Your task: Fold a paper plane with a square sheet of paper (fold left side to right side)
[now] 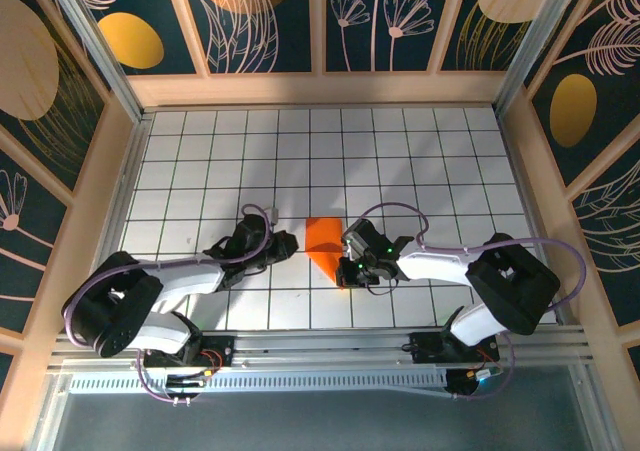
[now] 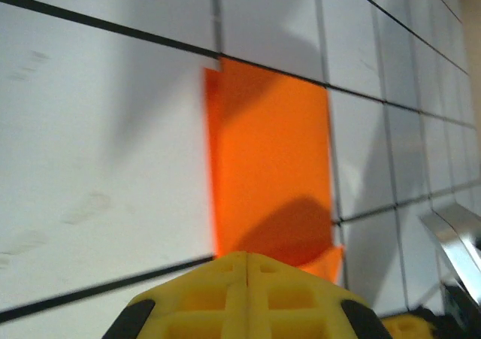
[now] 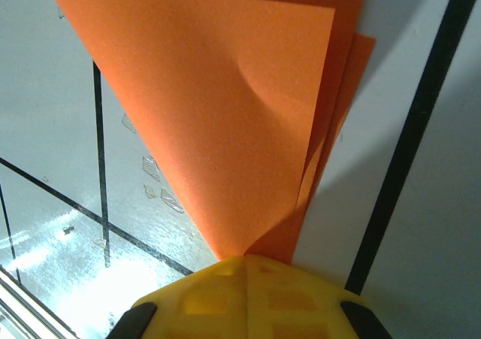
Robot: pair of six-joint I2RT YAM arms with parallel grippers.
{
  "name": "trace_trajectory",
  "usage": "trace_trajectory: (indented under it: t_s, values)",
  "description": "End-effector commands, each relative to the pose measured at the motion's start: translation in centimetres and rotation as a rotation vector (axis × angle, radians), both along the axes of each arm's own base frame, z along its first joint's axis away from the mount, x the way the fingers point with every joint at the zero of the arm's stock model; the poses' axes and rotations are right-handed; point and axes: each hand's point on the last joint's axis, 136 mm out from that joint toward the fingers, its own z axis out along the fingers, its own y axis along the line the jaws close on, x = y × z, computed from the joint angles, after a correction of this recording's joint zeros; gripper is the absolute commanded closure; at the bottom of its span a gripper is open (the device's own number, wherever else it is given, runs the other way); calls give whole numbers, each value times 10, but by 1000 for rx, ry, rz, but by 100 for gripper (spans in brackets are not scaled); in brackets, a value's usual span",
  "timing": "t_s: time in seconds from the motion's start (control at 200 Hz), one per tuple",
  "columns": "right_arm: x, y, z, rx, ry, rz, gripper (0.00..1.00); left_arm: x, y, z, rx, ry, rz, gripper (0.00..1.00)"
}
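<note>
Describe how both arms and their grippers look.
The left arm and right arm have white shells, black joints and looping lilac cables; green lights glow on the right wrist. The left gripper and right gripper are yellow and ribbed at the tips.

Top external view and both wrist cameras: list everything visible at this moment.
paper: one, bright orange, folded to a point, table centre.
table: one, white tiles with dark lines, under everything.
walls: dark blue floral panels, wooden frames, around the table.
rail: one, silver, near edge.
left gripper: yellow fingers, shut, by the paper's left side.
right gripper: yellow fingers, shut on the paper's pointed tip.
</note>
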Motion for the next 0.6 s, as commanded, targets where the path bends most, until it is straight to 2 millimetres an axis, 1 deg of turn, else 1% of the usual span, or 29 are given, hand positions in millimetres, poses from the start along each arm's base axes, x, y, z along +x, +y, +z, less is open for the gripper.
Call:
trace_trajectory:
  t_s: [0.0, 0.095, 0.185, 0.29, 0.37, 0.455, 0.596]
  values:
    - [-16, -48, -42, -234, 46, -30, 100, -16, -27, 8, -35, -21, -124, 100]
    - [-17, -49, -42, -233, 50, -33, 100, -22, -44, 4, -45, 0, -162, 100]
    - [-17, -49, -43, -233, 50, -31, 100, -24, -58, -1, -54, 10, -189, 100]
    - [-17, -49, -43, -234, 47, -30, 100, -23, -69, -3, -61, 14, -203, 100]
    - [-18, -50, -43, -237, 50, -30, 100, -21, -72, -4, -60, 16, -204, 100]
    - [-18, -50, -44, -238, 49, -30, 100, -21, -71, -9, -50, 23, -200, 100]
    - [-18, -49, -45, -238, 51, -30, 100, -22, -66, -23, -15, 50, -190, 100]
